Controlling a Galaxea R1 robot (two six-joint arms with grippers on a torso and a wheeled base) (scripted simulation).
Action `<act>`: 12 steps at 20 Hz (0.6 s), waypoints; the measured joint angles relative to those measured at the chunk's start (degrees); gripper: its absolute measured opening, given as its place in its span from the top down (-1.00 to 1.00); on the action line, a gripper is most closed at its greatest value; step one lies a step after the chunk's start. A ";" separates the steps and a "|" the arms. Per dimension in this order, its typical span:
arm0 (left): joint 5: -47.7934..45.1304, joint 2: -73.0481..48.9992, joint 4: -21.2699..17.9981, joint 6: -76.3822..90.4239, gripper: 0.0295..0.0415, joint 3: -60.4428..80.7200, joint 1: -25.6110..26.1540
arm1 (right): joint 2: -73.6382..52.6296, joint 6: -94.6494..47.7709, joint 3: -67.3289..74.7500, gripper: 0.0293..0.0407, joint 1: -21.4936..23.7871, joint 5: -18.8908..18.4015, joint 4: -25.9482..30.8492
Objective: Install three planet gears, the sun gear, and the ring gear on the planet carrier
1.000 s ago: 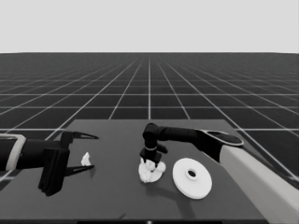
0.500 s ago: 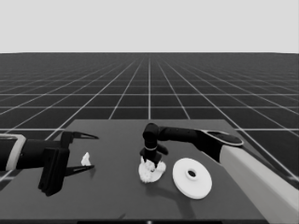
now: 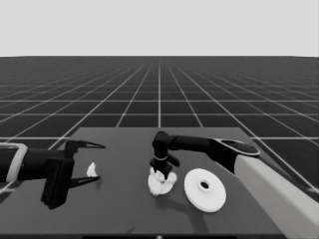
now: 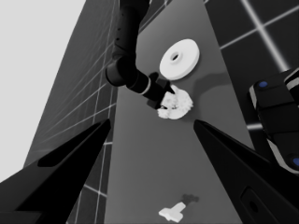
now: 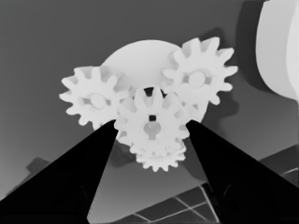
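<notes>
You get soft, even light; faint shadows fall beside the right gripper (image 3: 160, 175), and nearby edges look slightly blurred.

dark table (image 3: 124, 209): thin white piece (image 3: 91, 170) left, smaller round part (image 3: 160, 183) with gears mid, larger round part (image 3: 205, 189) right.

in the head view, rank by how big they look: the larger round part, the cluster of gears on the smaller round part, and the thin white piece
1. Larger round part.
2. Gear cluster on the smaller round part, partly hidden by the right gripper.
3. Thin white piece, plainly smallest.
</notes>
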 joint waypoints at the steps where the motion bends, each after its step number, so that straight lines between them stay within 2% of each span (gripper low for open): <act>1: 0.00 0.00 0.00 0.00 -0.49 0.00 0.00 | 0.00 0.60 0.00 0.73 0.00 0.00 0.00; 12: 0.00 0.00 0.00 0.00 -0.49 0.00 0.00 | 0.00 7.20 0.00 0.73 0.00 0.00 0.00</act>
